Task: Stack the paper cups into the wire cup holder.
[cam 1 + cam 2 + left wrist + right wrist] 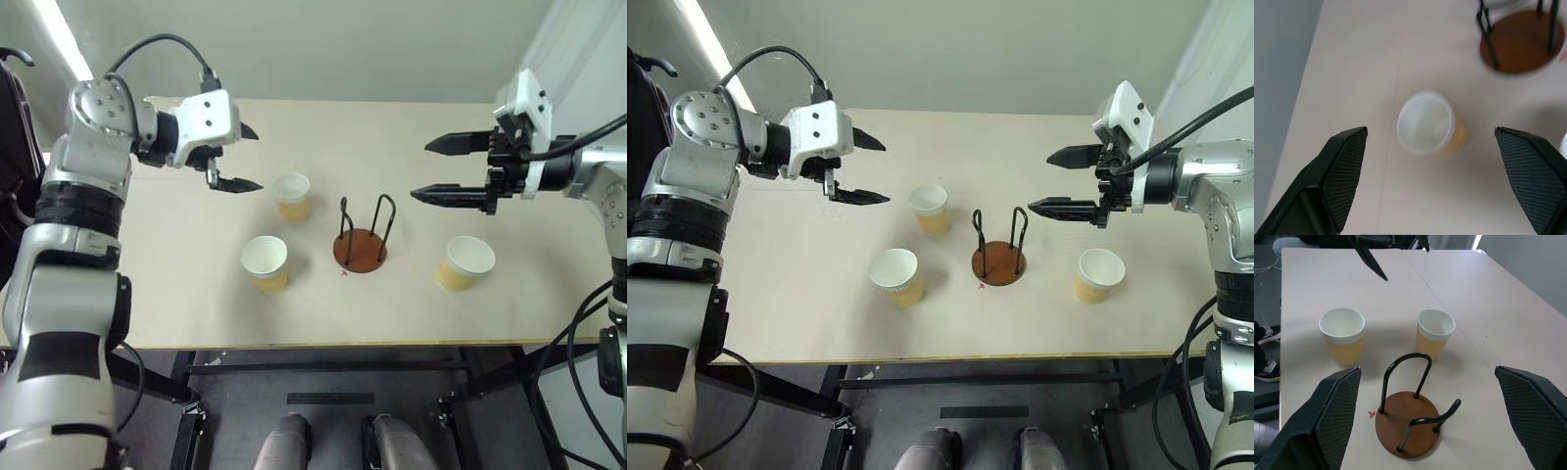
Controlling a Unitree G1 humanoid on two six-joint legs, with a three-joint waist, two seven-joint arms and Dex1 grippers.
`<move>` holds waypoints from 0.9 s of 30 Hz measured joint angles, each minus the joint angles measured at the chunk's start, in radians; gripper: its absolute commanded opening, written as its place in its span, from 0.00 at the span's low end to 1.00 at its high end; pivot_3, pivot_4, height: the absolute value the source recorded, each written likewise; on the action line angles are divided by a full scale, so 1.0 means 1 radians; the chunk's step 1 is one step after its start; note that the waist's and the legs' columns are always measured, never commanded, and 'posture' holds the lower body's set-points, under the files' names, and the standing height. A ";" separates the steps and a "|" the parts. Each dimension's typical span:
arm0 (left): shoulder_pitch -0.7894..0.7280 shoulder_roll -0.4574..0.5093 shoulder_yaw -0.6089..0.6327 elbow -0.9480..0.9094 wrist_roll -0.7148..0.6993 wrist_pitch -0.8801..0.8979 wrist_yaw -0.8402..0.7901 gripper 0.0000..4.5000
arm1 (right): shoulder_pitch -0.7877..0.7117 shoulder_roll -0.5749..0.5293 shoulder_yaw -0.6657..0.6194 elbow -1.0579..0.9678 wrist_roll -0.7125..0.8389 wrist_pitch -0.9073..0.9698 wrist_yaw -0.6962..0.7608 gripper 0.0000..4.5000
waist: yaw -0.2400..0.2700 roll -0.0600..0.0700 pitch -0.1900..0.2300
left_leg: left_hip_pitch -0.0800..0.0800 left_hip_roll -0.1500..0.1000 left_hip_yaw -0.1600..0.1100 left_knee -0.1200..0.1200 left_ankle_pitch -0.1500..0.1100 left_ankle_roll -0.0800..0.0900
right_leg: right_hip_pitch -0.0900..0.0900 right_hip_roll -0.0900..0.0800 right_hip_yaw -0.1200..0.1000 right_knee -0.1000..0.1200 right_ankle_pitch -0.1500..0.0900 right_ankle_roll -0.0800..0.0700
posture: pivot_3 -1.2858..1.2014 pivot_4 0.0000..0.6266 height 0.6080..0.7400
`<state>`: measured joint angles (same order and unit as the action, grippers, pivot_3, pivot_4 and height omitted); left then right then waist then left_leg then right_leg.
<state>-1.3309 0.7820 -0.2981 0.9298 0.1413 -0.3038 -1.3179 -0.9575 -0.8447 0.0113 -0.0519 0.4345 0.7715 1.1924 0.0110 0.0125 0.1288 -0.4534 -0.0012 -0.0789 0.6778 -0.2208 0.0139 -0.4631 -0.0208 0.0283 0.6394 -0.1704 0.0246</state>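
The holder (361,249) stands upright near the middle of the table (176,294), its round brown base flat on the top and its two black wire loops rising straight up, side by side. It is empty.

Three cups stand on the table, all upright with their open mouths up and none stacked. The far cup (292,197) is left of the holder and a little behind it. The near cup (265,262) is left of the holder and closer to the table's front edge. The right cup (464,261) stands right of the holder, near its level. All three are apart from the holder and from one another.

The left gripper (237,157) hangs above the table left of the far cup, fingers spread wide and holding nothing; in its wrist view one cup (1427,123) lies between the fingers, below them. The right gripper (446,168) hovers above the table right of the holder, fingers likewise spread and empty, pointing toward the middle.
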 measured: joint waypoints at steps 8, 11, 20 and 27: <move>-0.049 -0.065 -0.110 0.198 0.210 -0.194 0.170 1.00 | -0.003 0.002 -0.008 -0.005 0.035 -0.032 -0.006 0.99 | 0.002 0.000 0.000 | -0.002 0.000 -0.001 0.001 -0.001 0.001 | -0.001 0.000 0.001 -0.003 0.003 0.006 | 0.52 0.24 1.00; -0.071 -0.085 -0.134 0.254 0.269 -0.221 0.246 1.00 | -0.004 0.000 -0.019 -0.026 0.051 -0.040 -0.006 0.99 | 0.002 0.000 0.000 | -0.002 -0.001 0.000 0.000 -0.001 0.001 | -0.001 0.000 0.001 -0.005 0.004 0.007 | 0.52 0.24 1.00; -0.088 -0.173 -0.144 0.328 0.306 -0.235 0.293 1.00 | -0.004 -0.033 -0.030 -0.053 0.061 -0.041 -0.009 0.99 | 0.006 0.001 0.001 | -0.005 -0.003 0.002 0.003 -0.002 0.003 | 0.000 0.001 0.001 -0.009 0.007 0.011 | 0.52 0.24 1.00; -0.088 -0.206 -0.147 0.342 0.327 -0.240 0.300 1.00 | -0.004 -0.038 -0.031 -0.067 0.065 -0.037 -0.022 0.99 | 0.007 0.001 0.001 | -0.005 -0.002 0.002 0.005 -0.002 0.004 | 0.000 0.000 0.003 -0.009 0.008 0.013 | 0.52 0.24 1.00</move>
<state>-1.4185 0.5760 -0.4450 1.2723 0.4685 -0.5441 -1.0176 -0.9610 -0.8829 -0.0197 -0.1190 0.4994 0.7343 1.1701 0.0182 0.0131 0.1294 -0.4587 -0.0033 -0.0774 0.6825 -0.2232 0.0178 -0.4632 -0.0208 0.0310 0.6301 -0.1627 0.0373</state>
